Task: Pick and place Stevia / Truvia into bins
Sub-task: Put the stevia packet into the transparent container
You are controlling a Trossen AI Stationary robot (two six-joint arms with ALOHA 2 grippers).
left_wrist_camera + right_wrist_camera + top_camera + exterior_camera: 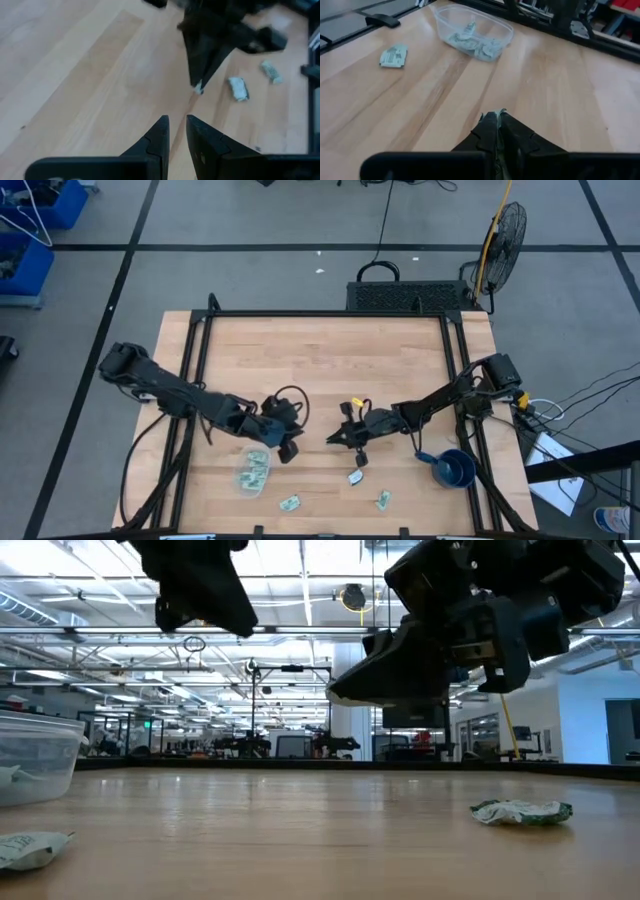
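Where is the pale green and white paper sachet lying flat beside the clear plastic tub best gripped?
Across its short width, straight down from above: the loose pale green sachet lies flat on the wooden table, apart from the clear plastic tub. The open left gripper is nearest; the right gripper holds another sachet.

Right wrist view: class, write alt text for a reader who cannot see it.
The right hand, shut on a sachet, hangs above a wooden table. Beyond it stands a clear plastic tub holding several pale green and white sachets, with one loose sachet lying on the wood apart from it.
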